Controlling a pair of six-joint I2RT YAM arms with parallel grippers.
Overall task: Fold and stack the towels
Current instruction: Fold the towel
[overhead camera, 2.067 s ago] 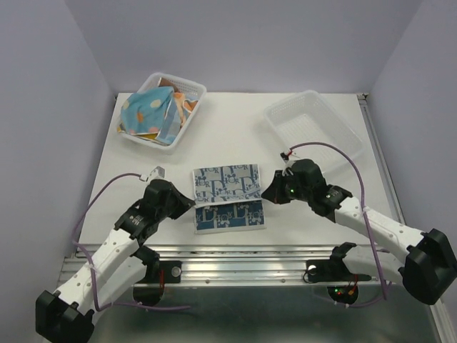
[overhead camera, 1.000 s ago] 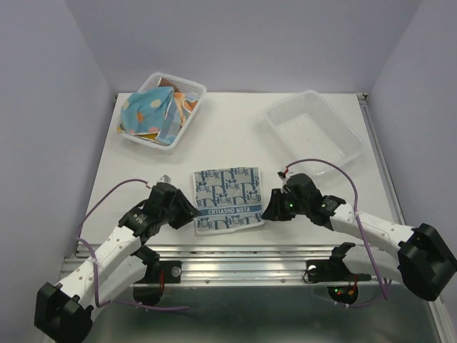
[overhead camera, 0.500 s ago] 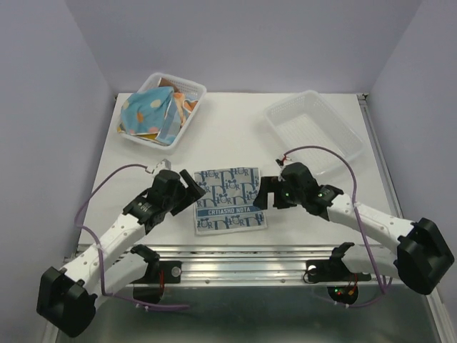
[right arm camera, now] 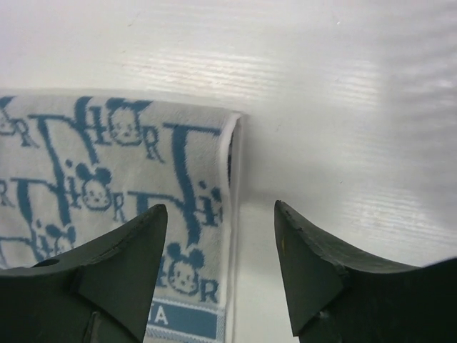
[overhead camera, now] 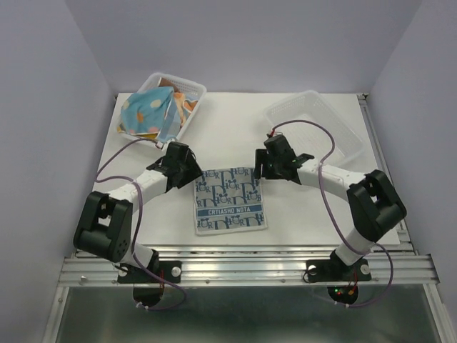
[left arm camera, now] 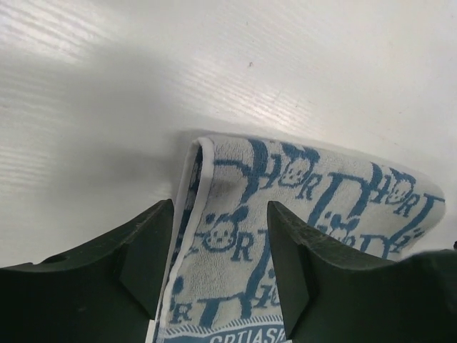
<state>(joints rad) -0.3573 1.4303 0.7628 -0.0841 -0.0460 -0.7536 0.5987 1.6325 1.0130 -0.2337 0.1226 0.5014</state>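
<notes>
On the white table (overhead camera: 235, 136), the left pincer (overhead camera: 194, 173) and right pincer (overhead camera: 259, 169) stand open at the far corners of the towel (overhead camera: 230, 201); they should pinch both layers evenly before folding.

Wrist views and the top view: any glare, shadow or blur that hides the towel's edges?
Left wrist: streaky glare on the white table, a soft shadow beside the folded white towel with blue print, whose print is sharp; the near dark fingers are slightly soft. Right wrist: glare right of the towel, hem crisp. Top external: even light, faint shadows only.
</notes>
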